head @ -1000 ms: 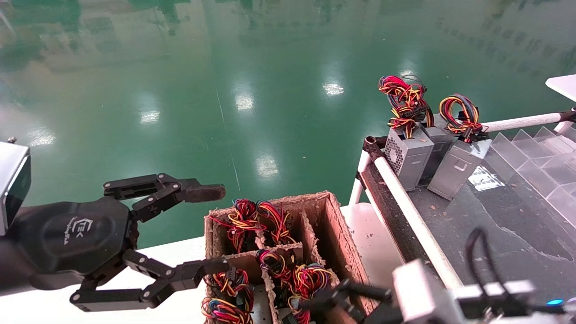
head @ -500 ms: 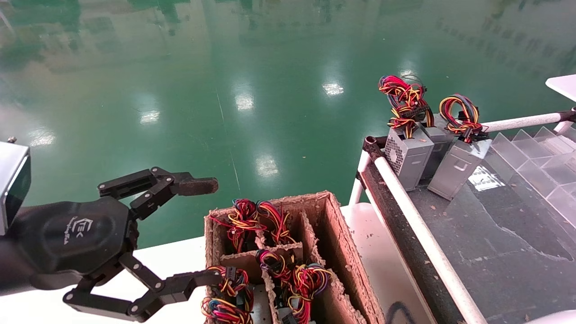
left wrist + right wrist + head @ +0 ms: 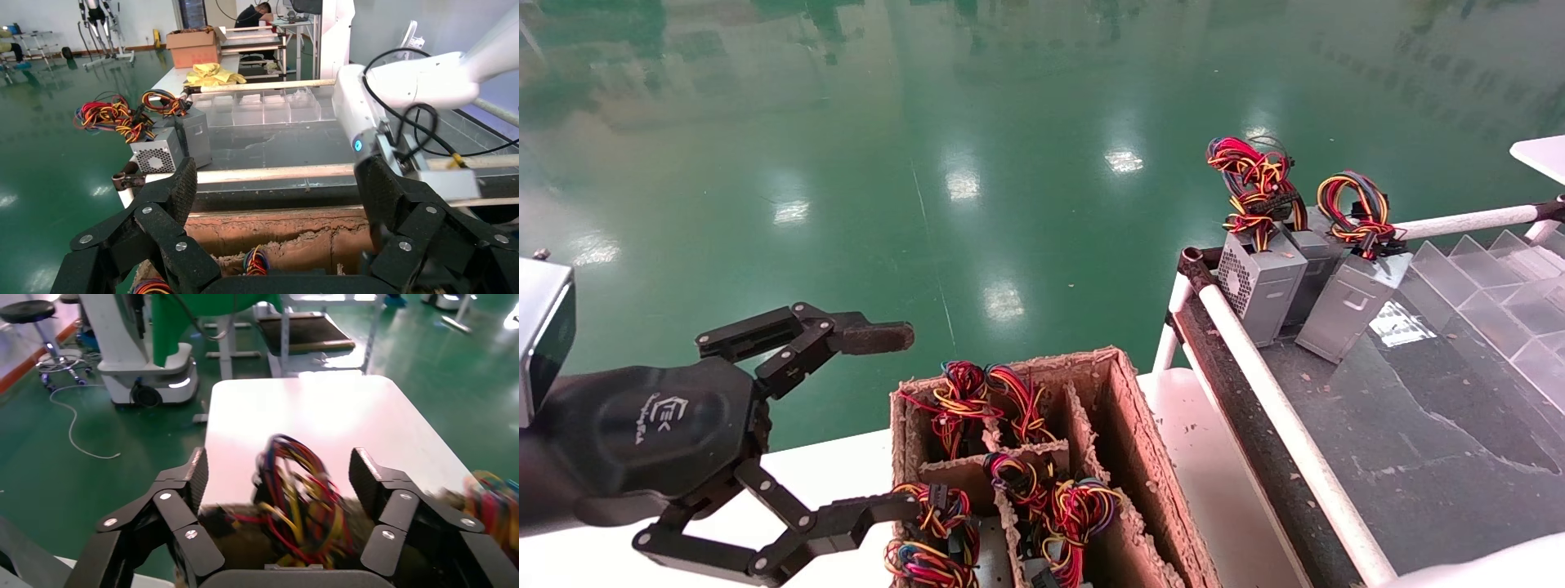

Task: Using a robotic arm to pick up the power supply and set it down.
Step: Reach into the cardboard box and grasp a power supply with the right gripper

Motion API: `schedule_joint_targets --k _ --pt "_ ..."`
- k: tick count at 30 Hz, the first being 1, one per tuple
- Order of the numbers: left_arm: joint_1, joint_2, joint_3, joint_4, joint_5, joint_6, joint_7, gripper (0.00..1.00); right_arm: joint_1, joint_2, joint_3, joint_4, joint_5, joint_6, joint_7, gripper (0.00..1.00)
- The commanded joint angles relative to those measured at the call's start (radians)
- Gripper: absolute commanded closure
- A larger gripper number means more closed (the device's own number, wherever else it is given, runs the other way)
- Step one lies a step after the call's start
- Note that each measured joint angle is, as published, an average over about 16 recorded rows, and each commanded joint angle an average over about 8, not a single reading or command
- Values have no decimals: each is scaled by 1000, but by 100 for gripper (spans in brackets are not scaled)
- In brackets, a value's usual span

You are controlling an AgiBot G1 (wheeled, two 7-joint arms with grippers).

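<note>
My right gripper (image 3: 278,478), all black, is open and out of the head view; only its white arm (image 3: 1483,563) shows at the bottom right corner. Between its spread fingers stands the power supply's loose red, orange and yellow wire bundle (image 3: 300,496), touching neither pad. Only a sliver of the grey body (image 3: 292,567) shows; the rest is hidden in the brown cardboard divider box (image 3: 1124,425). I cannot tell which compartment it is in. My left gripper (image 3: 907,420), with a brownish worn fingertip (image 3: 878,336), hangs open at the box's left side, holding nothing.
Several more wire bundles (image 3: 977,400) fill the box's other compartments. On the dark belt (image 3: 1418,425) to the right stand a vented grey box (image 3: 1258,286) and a slotted one with a neat wire loop (image 3: 1348,306). A white rail (image 3: 1271,392) edges the belt.
The right gripper has dropped out of the head view's bottom edge. The left gripper opened wider in place, then stayed still.
</note>
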Motion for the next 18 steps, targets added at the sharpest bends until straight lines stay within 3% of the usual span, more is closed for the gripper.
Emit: schedule_joint_targets --k 1,7,18 --pt "0 0 0 0 0 0 0 0 -6 -18 -6 0 -8 0 -28 100" --pt "0 0 0 0 0 0 0 0 -23 -48 -14 -3 -7 -1 -74 100" --pt "0 0 0 0 0 0 0 0 -53 -48 0 -4 -58 77 -134 100"
